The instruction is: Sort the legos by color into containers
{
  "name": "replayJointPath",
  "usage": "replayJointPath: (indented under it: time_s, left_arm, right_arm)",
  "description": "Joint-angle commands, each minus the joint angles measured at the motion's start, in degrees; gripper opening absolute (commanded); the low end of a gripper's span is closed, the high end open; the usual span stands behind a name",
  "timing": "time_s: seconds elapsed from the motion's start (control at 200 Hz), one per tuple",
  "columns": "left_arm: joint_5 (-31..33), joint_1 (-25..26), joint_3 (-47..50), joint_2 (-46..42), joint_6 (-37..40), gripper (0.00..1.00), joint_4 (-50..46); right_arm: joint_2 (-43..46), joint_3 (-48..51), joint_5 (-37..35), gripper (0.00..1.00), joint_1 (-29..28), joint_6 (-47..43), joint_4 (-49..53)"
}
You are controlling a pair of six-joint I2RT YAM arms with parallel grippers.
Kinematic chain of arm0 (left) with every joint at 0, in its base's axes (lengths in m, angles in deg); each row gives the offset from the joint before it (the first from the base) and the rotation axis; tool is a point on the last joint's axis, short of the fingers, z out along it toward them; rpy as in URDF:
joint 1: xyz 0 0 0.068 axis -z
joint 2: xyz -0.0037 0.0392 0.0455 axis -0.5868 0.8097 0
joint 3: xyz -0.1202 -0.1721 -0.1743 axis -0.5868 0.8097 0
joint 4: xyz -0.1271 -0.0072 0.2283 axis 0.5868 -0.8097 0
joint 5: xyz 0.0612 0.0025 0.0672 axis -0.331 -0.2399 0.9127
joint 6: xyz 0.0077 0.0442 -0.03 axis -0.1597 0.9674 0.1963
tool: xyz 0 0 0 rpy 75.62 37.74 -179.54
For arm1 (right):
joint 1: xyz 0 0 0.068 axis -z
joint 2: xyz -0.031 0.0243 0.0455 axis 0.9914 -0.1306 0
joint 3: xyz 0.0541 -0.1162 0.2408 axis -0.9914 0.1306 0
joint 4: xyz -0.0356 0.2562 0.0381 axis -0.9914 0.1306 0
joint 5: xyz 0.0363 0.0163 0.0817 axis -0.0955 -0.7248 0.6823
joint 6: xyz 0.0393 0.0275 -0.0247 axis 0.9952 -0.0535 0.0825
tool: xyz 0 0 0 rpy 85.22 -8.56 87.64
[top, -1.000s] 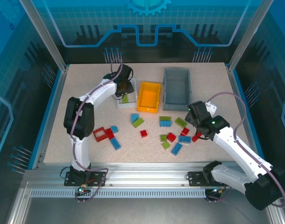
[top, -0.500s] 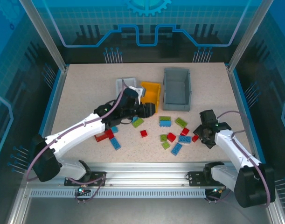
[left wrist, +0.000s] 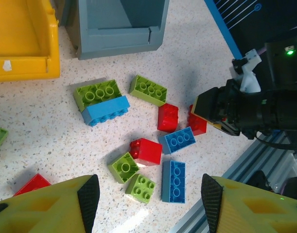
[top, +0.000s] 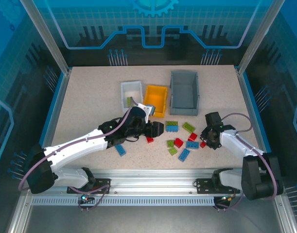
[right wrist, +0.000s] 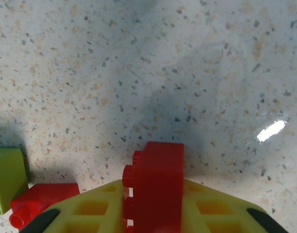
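Loose red, blue and lime legos lie mid-table, among them a green-on-blue pair [top: 172, 125], a red brick [top: 178, 142] and a long blue brick [left wrist: 173, 180]. My left gripper [top: 158, 129] hovers open just left of this pile; in the left wrist view its gripper [left wrist: 150, 204] has two green bricks [left wrist: 141, 188] and the blue one on the table below its gap. At the pile's right edge my right gripper [top: 206, 141] is shut on a red brick [right wrist: 158, 179] at table level. The white bin [top: 131, 87], orange-yellow bin [top: 155, 99] and grey bin [top: 183, 92] stand at the back.
A green brick [top: 129, 101] lies in the white bin. A blue brick [top: 120, 149] lies beside my left forearm. Another red brick [right wrist: 39, 201] and a green one [right wrist: 7, 177] lie left of the right gripper. The aluminium front rail [top: 153, 187] borders the table.
My left arm swung from the white bin up over the middle of the table. My right gripper dropped onto the red brick at the pile's right edge and closed on it.
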Motion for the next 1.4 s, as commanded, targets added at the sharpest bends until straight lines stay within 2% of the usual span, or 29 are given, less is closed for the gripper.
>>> replayJointPath:
  time_s: [0.0, 0.065, 0.12, 0.2, 0.285, 0.495, 0.715, 0.805, 0.89, 1.105, 1.251, 1.371, 1.396]
  left_arm:
    - [1.33, 0.43, -0.16, -2.54, 0.06, 0.61, 0.65]
    - [2.31, 0.45, -0.69, -3.06, 0.23, 0.61, -0.33]
    - [3.16, 0.41, -1.12, -3.5, 0.32, 0.61, -0.88]
    - [5.11, 0.28, -2.39, -3.88, 0.25, 0.61, -2.46]
    - [6.8, -0.11, -4.1, -3.85, 0.25, 0.61, -3.68]
    - [9.42, -1.13, -7.29, -3.9, 0.93, 0.62, -3.3]
    - [10.31, -1.22, -8.74, -4.0, 1.34, 0.62, -4.46]
    - [10.16, -1.31, -8.22, -3.9, 1.33, 0.62, -5.44]
    - [10.1, -1.31, -7.39, -3.75, 1.14, 0.62, -6.49]
    - [10.7, -1.31, -5.53, -1.84, -0.62, 0.62, -11.15]
    - [10.73, -2.79, -5.64, 1.32, -1.16, 0.63, -15.17]
    - [8.25, -7.91, -6.18, 4.6, -1.85, 0.65, -18.98]
    - [7.25, -9.27, -6.14, 5.41, -1.75, 0.69, -19.26]
  right_arm:
    - [-1.11, -0.8, -0.65, 0.17, 0.78, -1.38, -0.85]
    - [-0.08, -2.49, -2.7, 0.11, -0.7, -3.35, 0.35]
    - [1.48, -5.55, -7.1, 0.1, -4.58, -5.94, 2.46]
    - [3.03, -10.9, -14.44, 0.1, -11.9, -10.53, 4.05]
    - [0.94, -16.67, -16.07, 0.11, -15.89, -15.39, 2.89]
    - [-16.29, -33.92, -11.01, 0.12, -15.26, -23.32, -0.23]
    - [-35.07, -51.85, -8.97, 0.14, -12.3, -24.93, 4.88]
    - [-39.39, -55.65, -8.47, 0.18, -11.76, -24.75, 6.66]
    - [-41.44, -57.6, -8.81, 0.27, -11.58, -24.79, 7.68]
    - [-37.64, -58.6, -9.07, 0.52, -11.98, -25.24, 9.48]
    - [-31.0, -58.14, -10.22, 0.56, -13.28, -25.66, 10.7]
    - [-22.28, -54.04, -11.64, 0.59, -16.74, -28.08, 9.09]
    - [-20.18, -52.17, -11.39, 0.6, -17.74, -28.92, 7.89]
